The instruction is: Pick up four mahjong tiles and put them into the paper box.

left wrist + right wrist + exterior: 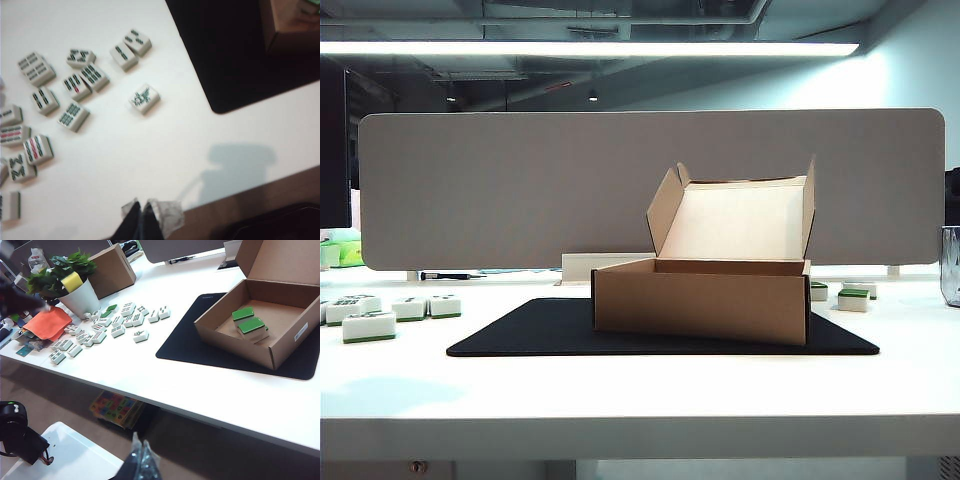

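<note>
The paper box (pixel 700 305) stands open on a black mat (pixel 550 335), its lid raised at the back. In the right wrist view green-backed mahjong tiles (pixel 243 314) (pixel 251 325) lie stacked inside the box (pixel 235 342). My left gripper (pixel 145 206) is shut with nothing between its fingers, high over the table's front edge, well back from the face-up printed tiles (pixel 145 97). A corner of the box (pixel 287 25) shows in that view. My right gripper (pixel 140 444) is shut and empty, off the table above the floor. Neither gripper shows in the exterior view.
Several printed tiles (pixel 141 336) lie scattered left of the mat (pixel 190 347). Behind them are a potted plant (pixel 80 295), a closed cardboard box (pixel 112 270) and an orange cloth (pixel 47 322). More tiles (pixel 853 298) sit right of the box. A grey partition (pixel 520 190) backs the table.
</note>
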